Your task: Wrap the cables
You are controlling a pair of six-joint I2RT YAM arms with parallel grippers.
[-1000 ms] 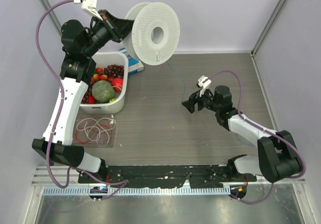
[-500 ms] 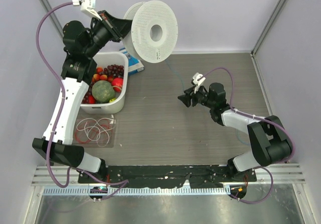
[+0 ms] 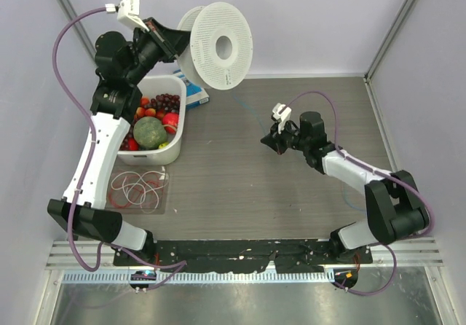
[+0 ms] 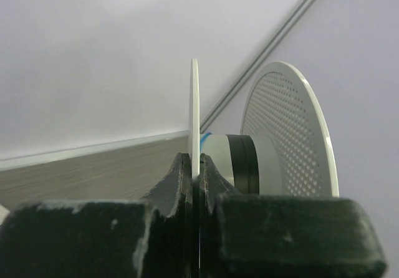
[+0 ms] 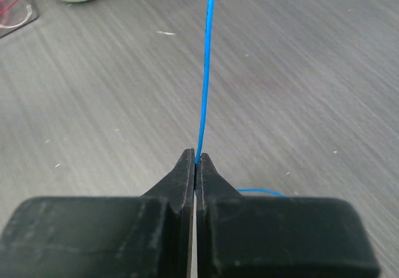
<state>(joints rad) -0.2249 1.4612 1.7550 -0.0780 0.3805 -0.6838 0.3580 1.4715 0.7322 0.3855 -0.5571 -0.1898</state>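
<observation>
I see my right gripper (image 3: pixel 268 141) pinched tight on the blue cable (image 5: pixel 204 72) right of centre, while my left gripper (image 4: pixel 194 166) clamps a flange of the white spool (image 3: pixel 220 47) upper left.

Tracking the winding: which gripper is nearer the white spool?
Left. The left fingers clamp the spool by a flange; the right fingers pinch the blue cable right of it, apart.

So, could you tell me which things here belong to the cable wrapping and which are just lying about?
In the job: blue cable, pinched by the right gripper; white spool, held by the left gripper; red and white cables.
Lying about: fruit tub; blue box.
</observation>
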